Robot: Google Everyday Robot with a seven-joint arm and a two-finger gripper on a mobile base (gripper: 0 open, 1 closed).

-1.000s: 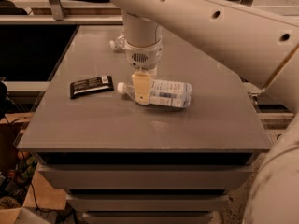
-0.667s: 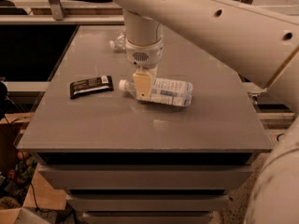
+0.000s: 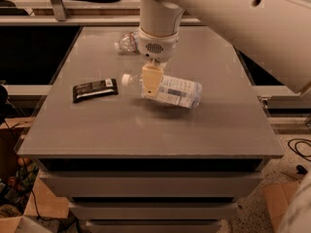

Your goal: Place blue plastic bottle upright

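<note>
Slick plastic: the pincer [image 3: 151, 81] clamps the blue plastic bottle [image 3: 180, 92] by its upper body; the long part beside it could slip.

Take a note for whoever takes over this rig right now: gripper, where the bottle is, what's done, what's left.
Gripper: low, shut on the blue plastic bottle near its neck.
Bottle: on its side, white cap toward the dark snack bar, not upright.
Done: grasp.
Left: stand it on its base, release.
Smaller bottle lies farther back, apart.
</note>
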